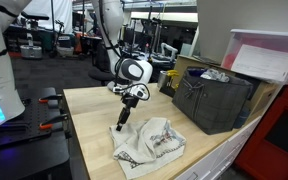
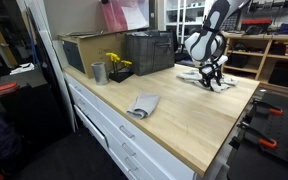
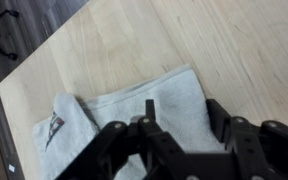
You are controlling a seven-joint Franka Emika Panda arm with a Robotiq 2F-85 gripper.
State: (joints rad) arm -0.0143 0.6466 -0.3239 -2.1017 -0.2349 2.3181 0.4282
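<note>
Towel, white with some dark print, lies crumpled on the wooden table in an exterior view, close to the table's near edge. The gripper points down at the table and its tip meets one corner of the towel. The fingers are too small here to tell how far apart they are, or if they have pinched the cloth. A dark crate sits at the far side of the table, well apart from the towel. In an exterior view from another spot, the same towel is at the far end of the table, and the gripper stands right on top of it. A small grey cloth lies alone near the middle of the table. A metal cup and some yellow flowers stand at the back of the table, with the crate just beside them. In the wrist view, the towel spreads over the table, with one end near the table's edge. The gripper fills the bottom of this view, right over the cloth. Its black fingers seem to stand a little apart, but the picture is blurry, so nobody can tell if they grip the towel.
</note>
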